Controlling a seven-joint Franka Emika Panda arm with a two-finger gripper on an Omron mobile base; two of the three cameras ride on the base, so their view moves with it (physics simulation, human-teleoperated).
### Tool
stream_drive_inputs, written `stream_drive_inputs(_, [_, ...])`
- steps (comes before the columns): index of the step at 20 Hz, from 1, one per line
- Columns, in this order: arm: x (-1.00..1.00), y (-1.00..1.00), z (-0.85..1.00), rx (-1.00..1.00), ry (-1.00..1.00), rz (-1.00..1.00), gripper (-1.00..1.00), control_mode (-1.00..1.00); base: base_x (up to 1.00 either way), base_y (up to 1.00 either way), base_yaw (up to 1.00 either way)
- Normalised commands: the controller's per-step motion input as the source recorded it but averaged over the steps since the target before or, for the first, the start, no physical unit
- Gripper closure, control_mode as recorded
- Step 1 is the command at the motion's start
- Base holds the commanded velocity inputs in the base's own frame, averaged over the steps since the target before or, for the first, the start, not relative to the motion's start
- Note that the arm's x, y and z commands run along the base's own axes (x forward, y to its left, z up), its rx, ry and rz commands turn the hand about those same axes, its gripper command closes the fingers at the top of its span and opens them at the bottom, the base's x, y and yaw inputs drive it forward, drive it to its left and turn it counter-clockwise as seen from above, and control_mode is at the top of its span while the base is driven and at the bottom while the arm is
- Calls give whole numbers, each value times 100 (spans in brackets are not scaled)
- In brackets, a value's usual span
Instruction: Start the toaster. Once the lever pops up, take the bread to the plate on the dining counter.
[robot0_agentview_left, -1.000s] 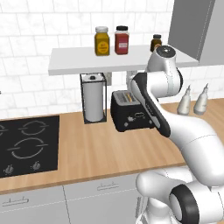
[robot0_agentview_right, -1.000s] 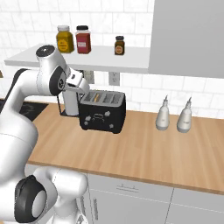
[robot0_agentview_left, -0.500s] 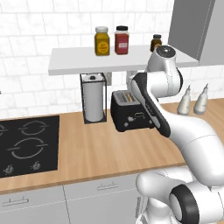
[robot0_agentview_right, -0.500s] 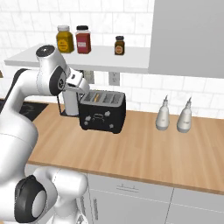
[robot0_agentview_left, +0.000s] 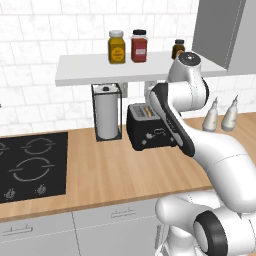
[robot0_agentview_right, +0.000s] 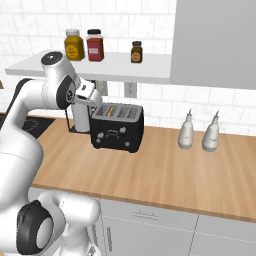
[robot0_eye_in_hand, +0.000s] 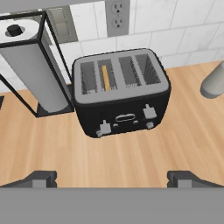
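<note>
The black toaster (robot0_eye_in_hand: 122, 109) stands on the wooden worktop by the tiled wall, also in the left base view (robot0_agentview_left: 150, 131) and the right base view (robot0_agentview_right: 117, 131). The bread (robot0_eye_in_hand: 105, 78) sits edge-up in a slot left of centre, its tan top just showing (robot0_agentview_left: 148, 111). Two small lever tabs are on the toaster's front, the left lever (robot0_eye_in_hand: 105, 127) below the bread's slot and a right one (robot0_eye_in_hand: 149, 112). My gripper (robot0_eye_in_hand: 113, 179) hovers above and in front of the toaster, open, with nothing between its fingertips (robot0_eye_in_hand: 41, 178). The plate and the dining counter are out of view.
A wire-framed paper-towel roll (robot0_eye_in_hand: 35, 65) stands close to the toaster's left. Two pale bottles (robot0_agentview_right: 186, 131) (robot0_agentview_right: 210, 132) stand to its right. A shelf with jars (robot0_agentview_left: 116, 46) hangs overhead, and a black cooktop (robot0_agentview_left: 30, 165) lies far left. A wall outlet (robot0_eye_in_hand: 117, 17) is behind.
</note>
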Motion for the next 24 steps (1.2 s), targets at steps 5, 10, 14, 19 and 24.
stream_drive_inputs(5, [0, 0, 0, 0, 0, 0, -100, -100, 0, 0, 0])
stream_drive_inputs(10, [0, 0, 0, 0, 0, 0, -100, -100, 0, 0, 0])
stream_drive_inputs(14, [0, 0, 0, 0, 0, 0, -100, -100, 0, 0, 0])
stream_drive_inputs(19, [0, 0, 0, 0, 0, 0, -100, -100, 0, 0, 0])
stream_drive_inputs(24, [0, 0, 0, 0, 0, 0, -100, -100, 0, 0, 0])
